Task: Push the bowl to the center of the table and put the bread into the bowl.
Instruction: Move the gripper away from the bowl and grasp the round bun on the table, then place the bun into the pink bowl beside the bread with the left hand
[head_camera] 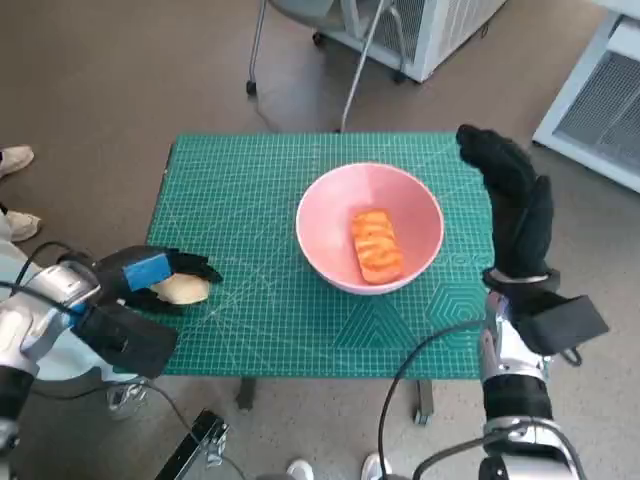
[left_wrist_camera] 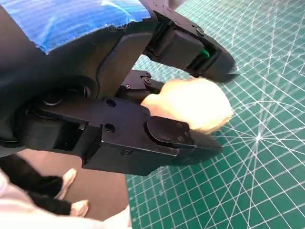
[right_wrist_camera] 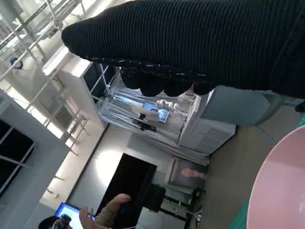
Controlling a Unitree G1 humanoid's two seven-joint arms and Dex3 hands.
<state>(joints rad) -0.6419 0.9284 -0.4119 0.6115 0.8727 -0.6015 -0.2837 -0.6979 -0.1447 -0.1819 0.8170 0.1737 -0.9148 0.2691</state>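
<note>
Nearest to you, the left hand (head_camera: 150, 275) sits at the near left edge of the green cutting mat (head_camera: 250, 300), and its black fingers (left_wrist_camera: 171, 136) are closed around a pale bread roll (left_wrist_camera: 190, 102); you can see in the left wrist view that the roll is pinched between the fingers just above the mat's white grid lines. Take the pink bowl (head_camera: 415, 215) as your landmark: the held roll lies well to its left, near the mat's left edge. The bowl itself stands a little right of the mat's middle, upright, and an orange, ridged piece of bread (head_camera: 376, 246) lies inside it on the bottom. Your right hand (head_camera: 510, 190) in the black glove is just beside the bowl's right rim, reaching toward the mat's far right corner; it holds nothing, but you cannot tell from these views whether its fingers are spread or curled. The mat covers the small table, and brown floor surrounds it. Beyond the bowl, chair legs on castors (head_camera: 255, 60) and a white slatted unit (head_camera: 430, 30) stand on the floor, with another white cabinet (head_camera: 600, 100) to the bowl's far right. To the bowl's far left, a person's shoes (head_camera: 15, 190) show at the edge. In the right wrist view a person (right_wrist_camera: 112, 210) sits far off in the room.
</note>
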